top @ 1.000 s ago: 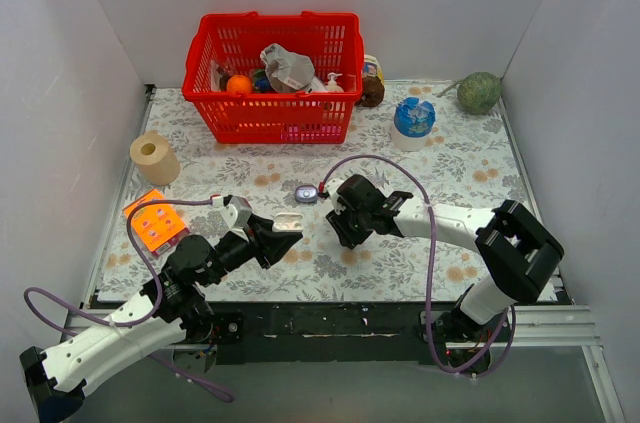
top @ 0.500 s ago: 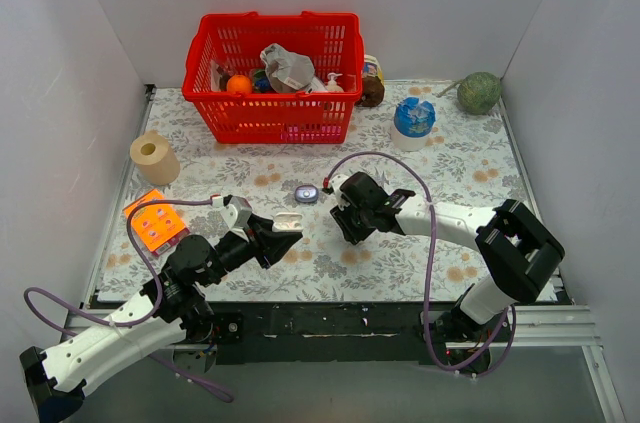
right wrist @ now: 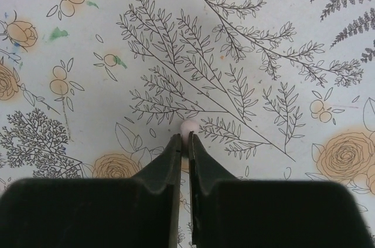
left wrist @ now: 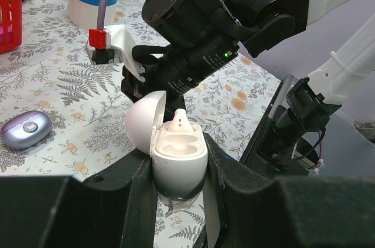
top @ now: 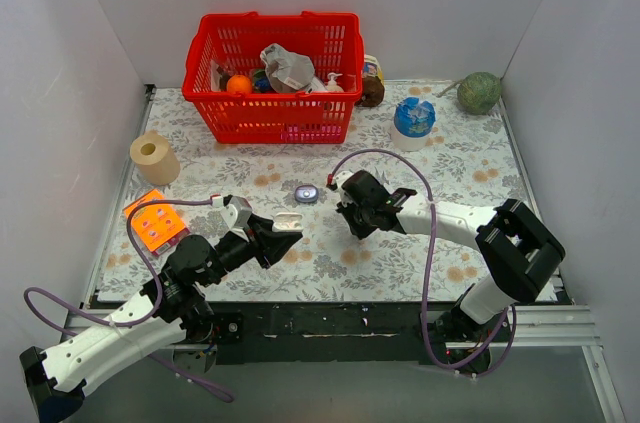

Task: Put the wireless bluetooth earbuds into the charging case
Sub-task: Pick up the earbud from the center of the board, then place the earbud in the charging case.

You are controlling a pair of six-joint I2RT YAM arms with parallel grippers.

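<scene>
Right claw (right wrist: 183, 141), pinching a pale earbud (right wrist: 188, 128) at the floral surface (right wrist: 281, 37), hangs just right of the open white case (left wrist: 179, 157) the left claw (top: 284, 228) grips upright, mouth facing up.

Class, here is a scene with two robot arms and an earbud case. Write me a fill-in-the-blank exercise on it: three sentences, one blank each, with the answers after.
1. The left gripper holds a white rounded charging case whose lid is ____.
2. That case holds ____ pale pinkish earbud.
3. The right gripper is ____ on a small pale earbud at its tips.
Missing words: open; one; shut.
</scene>
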